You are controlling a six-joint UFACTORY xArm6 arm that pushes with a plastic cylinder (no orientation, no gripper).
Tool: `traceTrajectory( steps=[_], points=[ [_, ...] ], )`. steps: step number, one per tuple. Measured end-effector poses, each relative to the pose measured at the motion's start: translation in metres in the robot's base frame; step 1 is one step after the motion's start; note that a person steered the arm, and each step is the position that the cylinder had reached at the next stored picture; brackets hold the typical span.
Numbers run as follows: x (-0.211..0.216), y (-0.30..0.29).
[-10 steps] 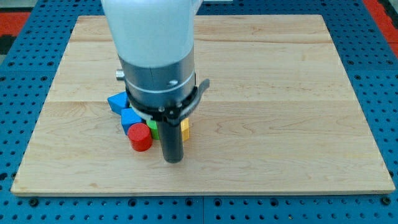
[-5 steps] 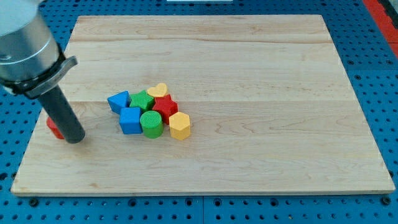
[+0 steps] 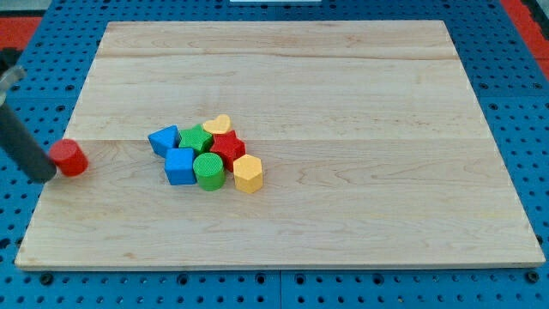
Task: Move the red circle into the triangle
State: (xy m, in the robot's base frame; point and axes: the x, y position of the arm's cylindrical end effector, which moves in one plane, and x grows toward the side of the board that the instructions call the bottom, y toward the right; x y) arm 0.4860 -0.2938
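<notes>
The red circle [image 3: 69, 159] lies alone near the board's left edge. My tip [image 3: 43, 174] is at its left, touching or almost touching it, at the board's edge. The blue triangle [image 3: 163, 140] sits at the left end of a cluster in the board's middle, well to the right of the red circle. The rod runs up and off the view's left.
The cluster also holds a blue cube [image 3: 180, 166], a green circle [image 3: 208, 170], a green block [image 3: 196, 139], a red star [image 3: 228, 147], a yellow heart [image 3: 219, 125] and a yellow hexagon [image 3: 248, 173]. The wooden board [image 3: 343, 86] lies on a blue pegboard.
The arm swept from the cluster to the view's left, carrying the red circle away from the other blocks. The tip is now at the circle's left side.
</notes>
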Motion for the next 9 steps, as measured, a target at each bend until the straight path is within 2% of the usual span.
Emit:
traceTrajectory(
  steps=[2,5,6,7,8,9],
  points=[
    [-0.045,0.024],
    [-0.084,0.131],
    [-0.097,0.148],
    [-0.112,0.148],
    [-0.123,0.116],
    [-0.100,0.094]
  ],
)
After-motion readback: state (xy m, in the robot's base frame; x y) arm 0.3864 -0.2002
